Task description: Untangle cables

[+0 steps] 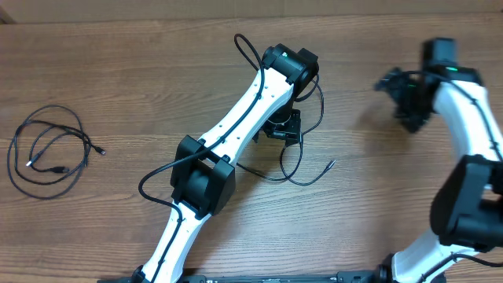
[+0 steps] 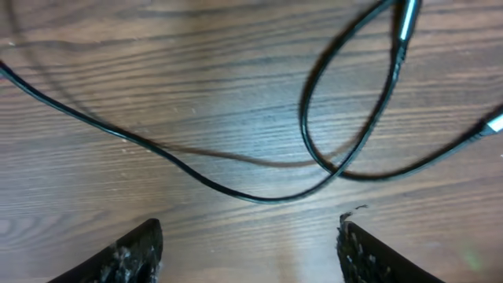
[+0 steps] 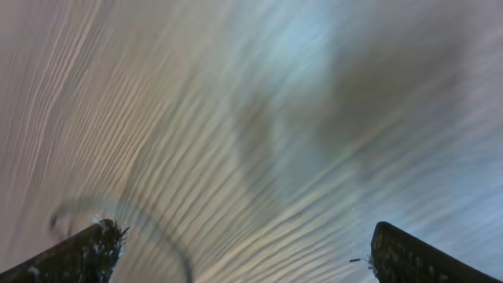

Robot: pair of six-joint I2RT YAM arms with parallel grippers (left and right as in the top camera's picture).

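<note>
One thin black cable (image 1: 82,137) lies in loose loops at the far left of the table, with small plug ends. A second thin black cable (image 1: 308,183) lies in the middle, looping under my left gripper (image 1: 283,130), with a plug tip at its right end. In the left wrist view this cable (image 2: 259,196) crosses itself on the wood just ahead of my open, empty left gripper (image 2: 247,251). My right gripper (image 1: 405,90) is at the far right, blurred, away from both cables. In the right wrist view it (image 3: 244,251) is open and empty over blurred wood.
The wooden table (image 1: 157,79) fills the view. Thicker black robot wires arch off the left arm near its wrist (image 1: 250,49) and elbow (image 1: 153,189). A faint blurred dark line (image 3: 149,220) shows near the right gripper's left finger.
</note>
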